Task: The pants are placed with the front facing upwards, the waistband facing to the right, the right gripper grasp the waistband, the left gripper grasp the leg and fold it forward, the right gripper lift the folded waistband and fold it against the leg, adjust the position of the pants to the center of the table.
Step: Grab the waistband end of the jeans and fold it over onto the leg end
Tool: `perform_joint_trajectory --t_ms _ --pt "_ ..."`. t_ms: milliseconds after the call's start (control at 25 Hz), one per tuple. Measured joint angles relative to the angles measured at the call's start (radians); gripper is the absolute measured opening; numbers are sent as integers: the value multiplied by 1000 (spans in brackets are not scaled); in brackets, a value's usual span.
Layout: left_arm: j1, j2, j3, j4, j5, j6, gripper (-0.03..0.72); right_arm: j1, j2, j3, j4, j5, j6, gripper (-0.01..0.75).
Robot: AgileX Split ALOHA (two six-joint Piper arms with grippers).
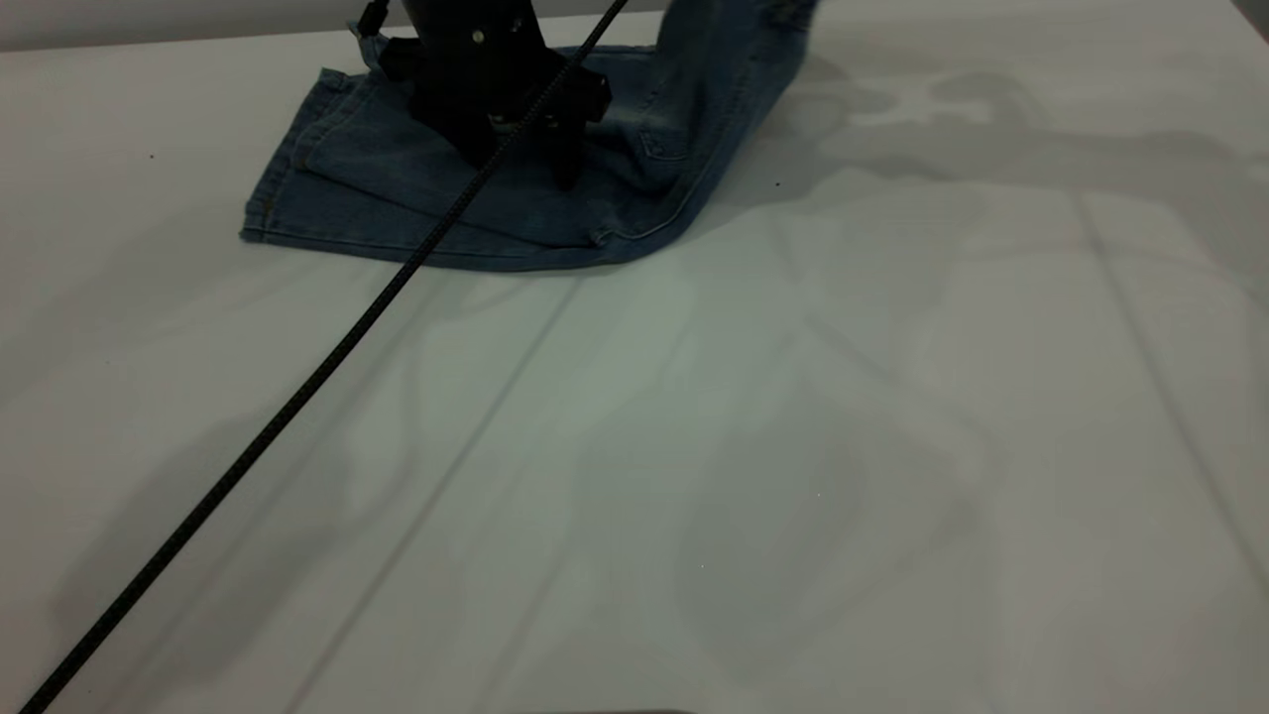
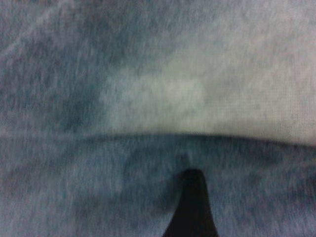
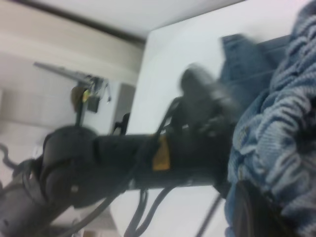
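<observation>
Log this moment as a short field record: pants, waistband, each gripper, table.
pants: blue denim pants, legs flat on the far left of the table, right end raised off the surface
waistband: ruffled waistband lifted, at the right of the right wrist view
left gripper: left gripper down on the pants' leg area, fingers apart
right gripper: out of the exterior view; one dark finger against the waistband
table: white table
</observation>
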Motion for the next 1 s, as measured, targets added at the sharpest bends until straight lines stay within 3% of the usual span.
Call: perform_joint_trajectory --t_ms 280,680,1000 --pt "8 0 -334 155 401 5 560 25 0 -19 -4 4 18 79" --pt "192 33 -399 156 402 33 560 48 0 -29 -37 3 23 79" --pt "207 151 -399 140 402 43 560 123 0 -181 -50 5 87 79"
